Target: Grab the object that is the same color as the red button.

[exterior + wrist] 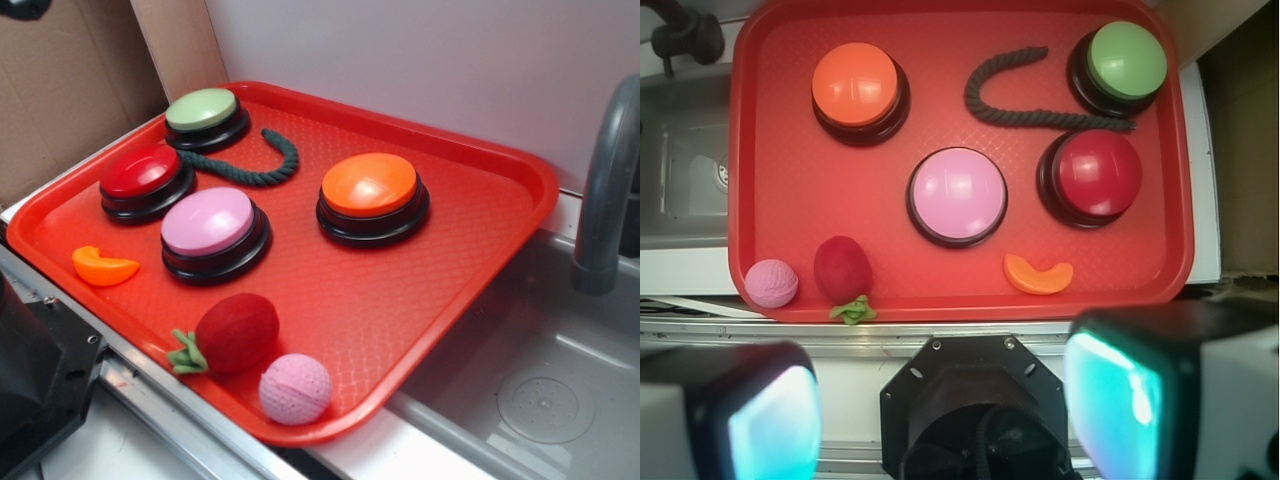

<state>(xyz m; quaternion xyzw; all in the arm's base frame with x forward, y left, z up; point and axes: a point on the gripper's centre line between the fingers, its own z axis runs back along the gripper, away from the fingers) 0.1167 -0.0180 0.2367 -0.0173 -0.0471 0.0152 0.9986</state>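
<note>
Layout of the red tray [1185, 180] at the start of the pick, seen from the exterior and wrist views. Your target, the plush strawberry [236, 333], lay on its side near the tray's front rim, green felt leaves [185, 354] pointing toward the edge, just beside the pink textured ball [295, 388] and apparently not touching it. The red button [146, 176] that set the colour cue sat well apart from it, toward the tray's far left corner in the exterior view, with the pink-topped button [212, 230] between the two. The green-topped button [206, 115], the orange-topped button [370, 192], the dark green rope [255, 170] and the orange slice-shaped piece [102, 266] completed the field.

You held the gripper [950, 410] off the tray, over the metal edge in front of it; its two fingers [1140, 380] stood wide apart with nothing between them, so the jaws were released. That posture probably served to keep every object in the wrist camera's sight while the colour match was made.

The strawberry's position near the rim, with the ball close by, suggested a descent from above with the fingers straddling its short axis, clear of the ball. The plush body should compress under the close.
</note>
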